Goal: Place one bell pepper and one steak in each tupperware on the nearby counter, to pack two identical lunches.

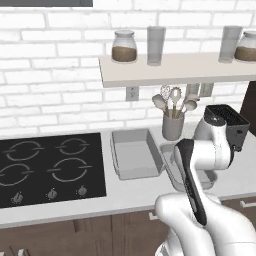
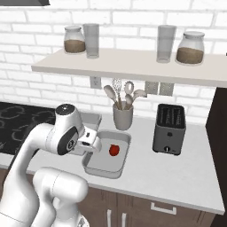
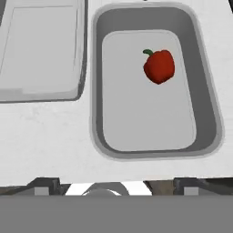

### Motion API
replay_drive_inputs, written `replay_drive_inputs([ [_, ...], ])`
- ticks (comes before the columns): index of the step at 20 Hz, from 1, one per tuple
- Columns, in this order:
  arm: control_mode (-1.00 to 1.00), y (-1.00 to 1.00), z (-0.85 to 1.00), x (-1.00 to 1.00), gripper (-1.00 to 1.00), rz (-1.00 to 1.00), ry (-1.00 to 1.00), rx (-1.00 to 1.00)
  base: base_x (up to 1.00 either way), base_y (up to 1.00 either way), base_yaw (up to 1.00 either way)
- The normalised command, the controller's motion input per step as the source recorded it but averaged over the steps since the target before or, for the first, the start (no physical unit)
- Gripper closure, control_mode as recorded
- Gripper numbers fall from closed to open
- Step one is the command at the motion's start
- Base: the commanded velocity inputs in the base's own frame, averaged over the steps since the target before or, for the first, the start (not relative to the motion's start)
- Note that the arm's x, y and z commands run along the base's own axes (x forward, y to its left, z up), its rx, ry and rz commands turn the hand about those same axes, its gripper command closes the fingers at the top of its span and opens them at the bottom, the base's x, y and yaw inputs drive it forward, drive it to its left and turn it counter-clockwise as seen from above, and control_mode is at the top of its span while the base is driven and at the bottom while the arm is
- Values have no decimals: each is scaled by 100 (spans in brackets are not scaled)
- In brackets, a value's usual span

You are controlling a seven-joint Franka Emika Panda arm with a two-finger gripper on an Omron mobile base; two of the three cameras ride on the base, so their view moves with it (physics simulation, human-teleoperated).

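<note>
- Bell pepper [image 3: 159,66]: one in sight, glossy red with a green stem, lying loose on the floor of the right-hand tupperware [image 3: 207,113], toward its far end and clear of the walls
- Handling, as judged: light and fairly firm, but smooth and rounded, so liable to roll or slip; best taken across its widest part, below the stem
- Tupperware, counted: two alike, side by side on the counter [image 3: 45,136]; the left-hand tupperware [image 3: 81,50] shows nothing inside it
- Steak: none to be counted in these views
- Gripper [image 3: 116,184]: released, jaws spread wide and holding nothing, poised above the near rim of the container with the pepper
- Other items: one utensil holder [image 2: 123,117], one toaster [image 2: 169,129], two jars and two glasses on the shelf [image 2: 133,66], one stovetop [image 1: 50,167]
</note>
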Motion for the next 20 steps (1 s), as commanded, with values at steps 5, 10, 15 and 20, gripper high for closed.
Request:
replay_drive_inputs([
  [5,-100,8,78,-61,-100,0,-17,0,0,0,0],
  [10,-100,4,35,-34,-100,2,-18,0,0,0,0],
  [15,-100,0,0,0,-100,0,0,0,0,0,0],
  [20,100,0,0,0,-100,0,0,0,-49,0,0],
])
